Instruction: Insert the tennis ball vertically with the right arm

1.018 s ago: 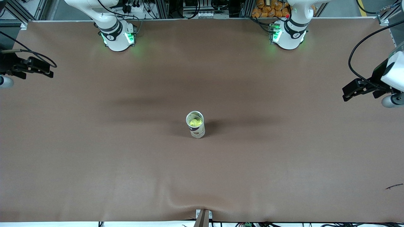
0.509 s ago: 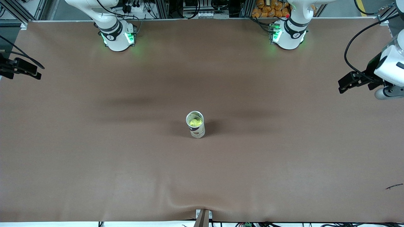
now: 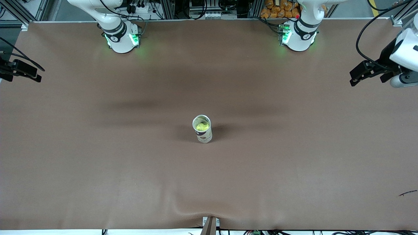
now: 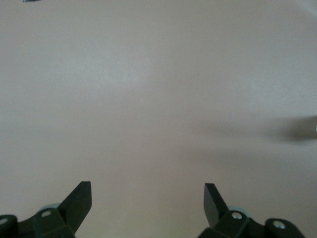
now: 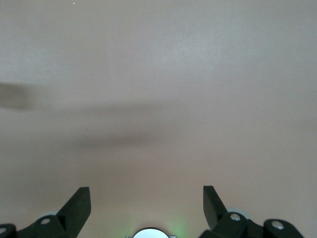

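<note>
A clear tube can (image 3: 205, 135) stands upright in the middle of the brown table. A yellow-green tennis ball (image 3: 201, 126) sits inside it, seen through the open top. My right gripper (image 3: 31, 75) hangs over the table's edge at the right arm's end, open and empty; in the right wrist view (image 5: 146, 192) it is over bare table. My left gripper (image 3: 356, 76) hangs over the left arm's end of the table, open and empty; in the left wrist view (image 4: 147, 188) it is also over bare table. Both grippers are well apart from the can.
The two arm bases (image 3: 121, 37) (image 3: 297, 36) stand along the table's edge farthest from the front camera. The right arm's base also shows in the right wrist view (image 5: 149, 233). A small dark scrap (image 3: 407, 193) lies near the left arm's end.
The right arm has drawn away toward its end of the table. The left gripper has moved toward the base edge. The can and ball have not moved.
</note>
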`<state>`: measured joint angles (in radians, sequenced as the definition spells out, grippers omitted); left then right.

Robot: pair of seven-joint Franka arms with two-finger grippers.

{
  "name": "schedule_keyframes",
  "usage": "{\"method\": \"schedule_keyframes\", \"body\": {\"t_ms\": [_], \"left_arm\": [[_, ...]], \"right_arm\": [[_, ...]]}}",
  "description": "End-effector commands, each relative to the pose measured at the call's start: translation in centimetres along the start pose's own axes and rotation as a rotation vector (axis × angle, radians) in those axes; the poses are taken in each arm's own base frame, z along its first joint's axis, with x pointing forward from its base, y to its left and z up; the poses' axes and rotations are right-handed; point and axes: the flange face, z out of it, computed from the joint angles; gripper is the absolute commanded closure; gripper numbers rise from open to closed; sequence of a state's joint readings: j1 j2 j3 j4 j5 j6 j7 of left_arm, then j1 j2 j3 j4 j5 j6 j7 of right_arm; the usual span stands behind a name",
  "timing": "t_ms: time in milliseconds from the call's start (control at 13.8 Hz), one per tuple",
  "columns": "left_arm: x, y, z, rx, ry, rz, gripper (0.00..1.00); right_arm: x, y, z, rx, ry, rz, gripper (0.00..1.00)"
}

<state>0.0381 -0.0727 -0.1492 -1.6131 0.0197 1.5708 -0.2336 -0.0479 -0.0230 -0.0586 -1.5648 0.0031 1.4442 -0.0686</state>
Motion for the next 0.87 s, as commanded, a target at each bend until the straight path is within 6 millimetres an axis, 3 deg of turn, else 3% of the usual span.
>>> {"method": "schedule_keyframes", "body": {"t_ms": [0,800], "left_arm": [[-1.25,0.76,-0.35,-0.012,-0.014,-0.007,0.0],[-1.49,1.15,-0.47,-0.009,-0.044,0.021,0.0]], "right_arm": [[-0.52,-0.48,-0.39,0.001,0.015,0.003,0.0],[-0.64,-0.18,-0.24,0.003,0.004,0.006,0.0]]}}
